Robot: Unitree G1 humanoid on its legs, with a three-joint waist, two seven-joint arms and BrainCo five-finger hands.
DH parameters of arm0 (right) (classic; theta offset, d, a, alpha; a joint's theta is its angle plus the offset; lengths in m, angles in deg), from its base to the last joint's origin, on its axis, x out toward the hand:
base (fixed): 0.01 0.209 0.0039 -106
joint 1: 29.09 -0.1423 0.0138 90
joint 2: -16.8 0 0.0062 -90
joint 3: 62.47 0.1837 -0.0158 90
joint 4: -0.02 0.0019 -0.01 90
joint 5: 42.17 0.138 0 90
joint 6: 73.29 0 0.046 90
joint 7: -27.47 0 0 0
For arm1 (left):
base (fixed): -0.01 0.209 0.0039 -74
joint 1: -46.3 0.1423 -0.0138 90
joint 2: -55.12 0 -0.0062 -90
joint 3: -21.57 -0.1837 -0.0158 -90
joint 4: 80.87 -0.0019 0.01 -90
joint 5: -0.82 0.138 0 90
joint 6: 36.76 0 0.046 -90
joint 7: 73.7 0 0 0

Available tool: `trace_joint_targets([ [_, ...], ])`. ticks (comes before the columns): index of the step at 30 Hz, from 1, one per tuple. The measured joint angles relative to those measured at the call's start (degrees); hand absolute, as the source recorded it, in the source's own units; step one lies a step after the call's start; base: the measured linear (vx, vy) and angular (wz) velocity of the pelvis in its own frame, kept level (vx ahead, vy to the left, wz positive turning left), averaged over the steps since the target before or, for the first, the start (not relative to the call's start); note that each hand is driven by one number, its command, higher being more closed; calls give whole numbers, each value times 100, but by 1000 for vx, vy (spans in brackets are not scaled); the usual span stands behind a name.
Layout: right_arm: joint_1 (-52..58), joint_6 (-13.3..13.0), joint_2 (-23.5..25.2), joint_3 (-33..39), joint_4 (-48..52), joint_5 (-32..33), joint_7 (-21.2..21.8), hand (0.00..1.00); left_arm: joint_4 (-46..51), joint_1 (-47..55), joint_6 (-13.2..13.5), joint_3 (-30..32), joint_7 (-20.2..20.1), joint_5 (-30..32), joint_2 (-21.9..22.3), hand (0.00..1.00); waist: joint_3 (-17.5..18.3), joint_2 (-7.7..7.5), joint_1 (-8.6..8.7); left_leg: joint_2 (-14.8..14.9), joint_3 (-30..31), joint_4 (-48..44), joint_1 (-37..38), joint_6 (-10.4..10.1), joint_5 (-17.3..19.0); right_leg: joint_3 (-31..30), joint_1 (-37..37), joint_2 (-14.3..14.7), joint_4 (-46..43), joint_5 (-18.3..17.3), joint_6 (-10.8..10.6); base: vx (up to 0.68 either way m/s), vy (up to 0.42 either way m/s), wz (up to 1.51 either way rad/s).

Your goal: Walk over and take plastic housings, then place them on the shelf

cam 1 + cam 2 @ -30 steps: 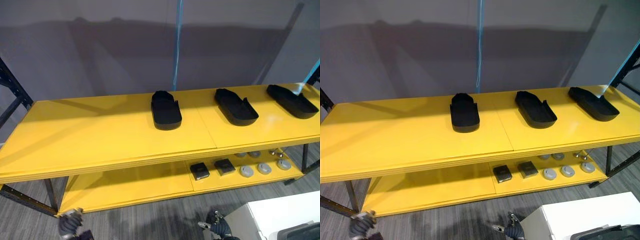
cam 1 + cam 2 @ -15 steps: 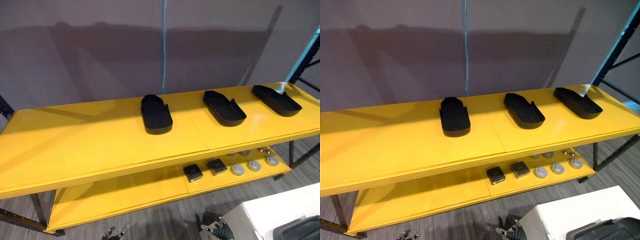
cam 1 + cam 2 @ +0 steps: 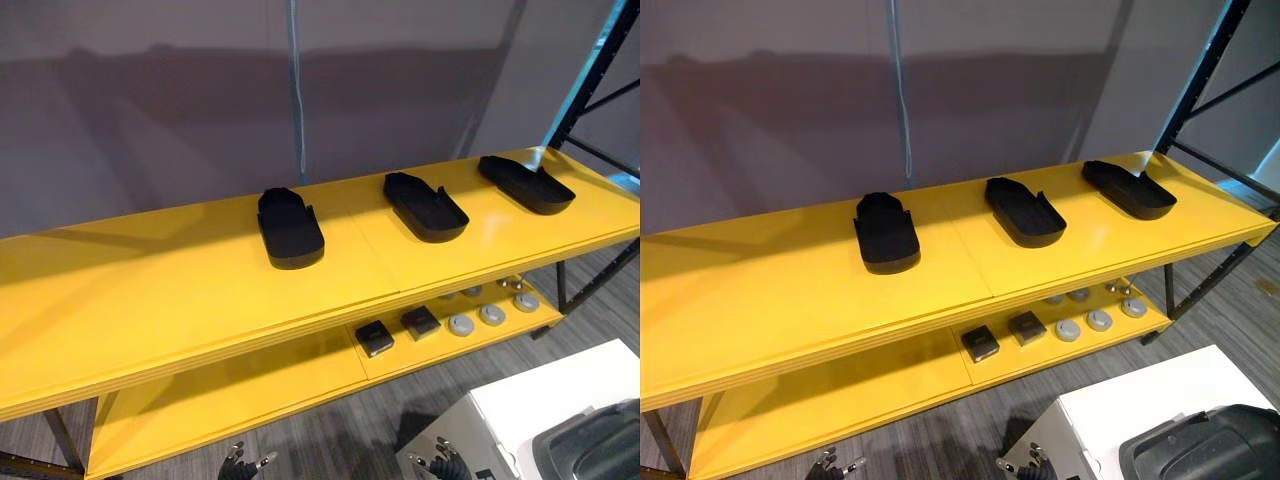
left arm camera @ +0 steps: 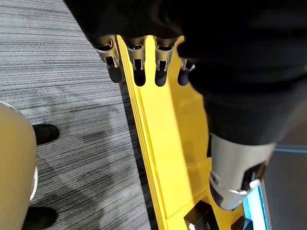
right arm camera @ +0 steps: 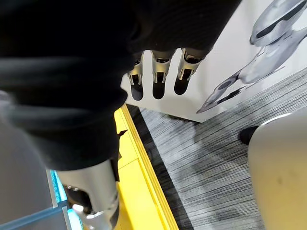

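Observation:
Three black plastic housings lie apart on the top board of the yellow shelf (image 3: 150, 290): one near the middle (image 3: 290, 228), one right of it (image 3: 425, 207), one at the far right (image 3: 525, 183). My left hand (image 4: 138, 67) hangs low in front of the shelf's edge, fingers straight, holding nothing; its fingertips (image 3: 240, 466) peek in at the bottom of the eye views. Over the floor beside the white box hangs my right hand (image 5: 157, 72), open and empty as well, with its fingertips (image 3: 441, 466) at the bottom edge.
The lower board (image 3: 250, 385) carries two small black boxes (image 3: 375, 338) and several grey round parts (image 3: 461, 325) at its right end. A white box (image 3: 540, 400) with a dark container (image 3: 595, 450) on it stands at the lower right. A dark rack upright (image 3: 590, 75) rises at the right.
The camera has turned, so the shelf and housings sit further left in the picture. My left hand went from curled at the lower left to straight fingers near the bottom middle.

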State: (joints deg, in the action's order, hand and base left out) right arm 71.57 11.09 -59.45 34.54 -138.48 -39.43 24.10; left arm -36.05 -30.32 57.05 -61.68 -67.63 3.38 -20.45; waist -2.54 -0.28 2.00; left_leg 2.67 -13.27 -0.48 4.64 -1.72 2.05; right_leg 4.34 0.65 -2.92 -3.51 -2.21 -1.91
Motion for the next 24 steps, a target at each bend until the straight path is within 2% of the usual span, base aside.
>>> trace_joint_targets([
  [3, -95, 1, -7, 7, 18, -3, -2, 0, 12, -69, 1, 31, 13, -4, 34, 0, -159, 19, 5, 35, 107, -591, -344, 43, 270, -147, -168, 16, -97, 28, 13, -22, 11, -28],
  [4, -126, 6, -4, 6, 41, -3, -2, 0, 34, -122, 5, 83, 35, -5, 67, 0, -217, 22, -71, 68, 95, -747, -409, 63, 387, -318, -283, 50, -184, 50, 10, -24, 37, -66],
  [8, -191, 21, 27, -32, 420, -36, 0, 0, 34, -274, 10, 89, 56, 0, 73, 0, -387, -9, -120, 143, -329, -1167, -548, 118, 671, -812, -532, 103, -342, 144, -75, -62, 85, -68],
  [10, -193, 29, 49, -45, 639, -115, -1, 0, 35, -491, 21, 70, 70, 1, 75, 0, -511, -26, -112, 179, -486, -1443, -772, 213, 780, -969, -710, 93, -398, 241, -162, -108, 116, -42],
  [11, -176, 50, 59, -50, 717, -154, -1, 0, 74, -621, 25, 71, 73, 8, 88, 0, -529, -44, -116, 200, -576, -1566, -980, 260, 788, -1024, -888, 79, -361, 426, -277, -158, 122, -26],
  [12, -211, 54, 84, -51, 744, -155, 1, 0, 155, -707, 38, 74, 75, 52, 117, 0, -571, -20, -154, 265, -675, -1533, -1138, 374, 734, -919, -1086, 73, -659, 307, -298, -145, 110, -26],
  [13, -212, 66, 106, -54, 743, -155, 1, 0, 184, -742, 45, 66, 77, 94, 108, 0, -603, -44, -162, 269, -702, -1528, -1156, 397, 721, -763, -1258, 46, -1258, -3, -255, -107, 62, -18],
  [14, -167, 69, 118, -116, 742, -154, 1, 0, 192, -790, 43, 11, 84, 114, 89, 0, -641, -30, -163, 262, -740, -1527, -1134, 413, 713, -441, -1395, -33, -2430, -536, -276, -47, 15, -12],
  [15, -125, 69, 120, -162, 742, -154, 3, 0, 193, -770, 42, -5, 90, 115, 85, 0, -645, -31, -162, 252, -759, -1522, -1104, 418, 715, -304, -1374, -80, -2910, -711, -312, -43, 3, -20],
  [16, -77, 68, 136, -242, 737, -150, 4, 0, 203, -724, 39, -27, 97, 113, 79, 0, -598, -103, -168, 228, -864, -1498, -1077, 417, 701, -79, -1266, -172, -3475, -919, -333, -28, -10, -35],
  [17, -103, 62, 152, -382, 692, -148, 6, 0, 220, -672, 36, -25, 101, 112, 51, 0, -539, -176, -181, 177, -1021, -1416, -1106, 414, 623, 157, -1053, -314, -3515, -1085, -388, -24, -25, -46],
  [18, -159, 61, 155, -430, 632, -147, 9, 0, 222, -664, 32, -22, 102, 112, 40, 0, -513, -219, -199, 168, -1115, -1384, -1115, 398, 579, 345, -933, -390, -3275, -1166, -411, -10, -57, -84],
  [19, -328, 61, 140, -515, 472, -150, 7, 0, 223, -689, 16, 6, 103, 109, 26, 0, -470, -326, -307, 182, -1354, -1389, -1198, 358, 495, 677, -741, -441, -2360, -1255, -388, -51, -153, -130],
  [20, -573, 52, 78, -591, 393, -156, 0, 0, 220, -714, -7, 72, 104, 103, 27, 0, -448, -310, -322, 225, -1443, -1352, -1360, 277, 397, 771, -526, -251, -1366, -1130, -165, -45, -138, -126],
  [21, -613, 50, 59, -601, 379, -156, -1, 0, 220, -718, -7, 70, 105, 101, 26, 0, -453, -301, -311, 237, -1442, -1335, -1361, 276, 385, 731, -479, -212, -1212, -1092, -101, -80, -185, -100],
  [22, -682, 49, -29, -589, 287, -161, -17, 0, 121, -768, -7, 11, 102, 100, 36, 0, -470, -241, -255, 303, -1470, -1264, -1331, 236, 292, 626, -330, -101, -784, -895, 99, -80, -135, -54],
  [24, -605, 53, -134, -547, 224, -225, -64, 0, 81, -832, -4, -150, 102, 101, 25, 0, -461, -256, -270, 345, -1520, -1144, -1106, 134, 160, 446, -212, -30, -600, -773, 148, -98, -120, -58],
])
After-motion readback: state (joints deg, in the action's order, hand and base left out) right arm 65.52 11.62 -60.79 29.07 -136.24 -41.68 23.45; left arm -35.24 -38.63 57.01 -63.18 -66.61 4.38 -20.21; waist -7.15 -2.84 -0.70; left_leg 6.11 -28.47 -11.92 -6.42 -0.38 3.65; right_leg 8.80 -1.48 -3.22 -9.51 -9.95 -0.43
